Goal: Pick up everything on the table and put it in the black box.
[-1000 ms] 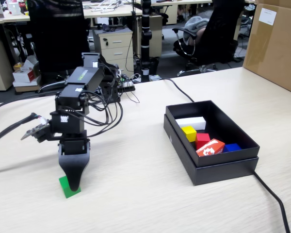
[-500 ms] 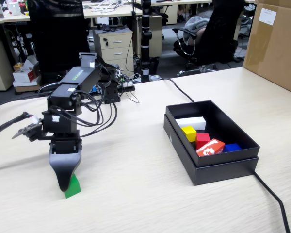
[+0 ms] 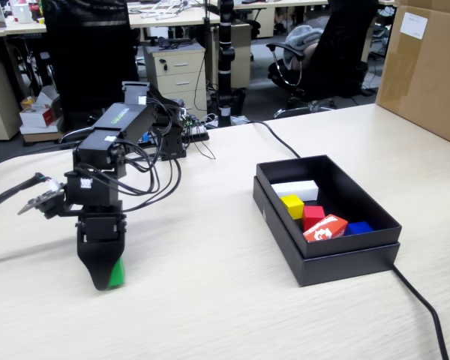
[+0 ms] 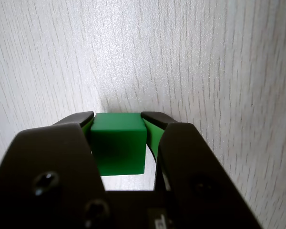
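The end effector is clamped on the green cube, and the wrist view shows it plainly: both black jaws press the cube's two sides, with pale wood grain beyond. In the fixed view the end effector points straight down at the left of the tabletop, and only a sliver of the green cube peeks out on the right of the black jaw. Whether the cube touches the tabletop or sits just above it, I cannot tell from either view.

Over on the right sits the black box, well apart from the arm. Inside it, the yellow cube lies just beside the red cube, with a white block behind them toward the far wall. A red-and-white packet leans next to the red cube, and a blue piece shows right of the packet. A brown carton stands at the far right edge.
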`<control>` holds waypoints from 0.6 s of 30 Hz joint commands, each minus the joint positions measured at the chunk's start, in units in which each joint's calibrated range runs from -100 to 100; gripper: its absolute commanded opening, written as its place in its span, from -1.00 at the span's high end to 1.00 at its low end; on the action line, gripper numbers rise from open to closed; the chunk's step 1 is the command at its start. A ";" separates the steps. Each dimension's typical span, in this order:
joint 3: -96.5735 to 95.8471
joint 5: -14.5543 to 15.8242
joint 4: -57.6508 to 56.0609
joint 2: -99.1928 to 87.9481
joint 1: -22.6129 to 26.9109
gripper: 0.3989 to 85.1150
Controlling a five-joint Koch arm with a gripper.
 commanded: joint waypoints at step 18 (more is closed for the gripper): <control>-8.19 8.06 -14.89 -44.06 8.74 0.92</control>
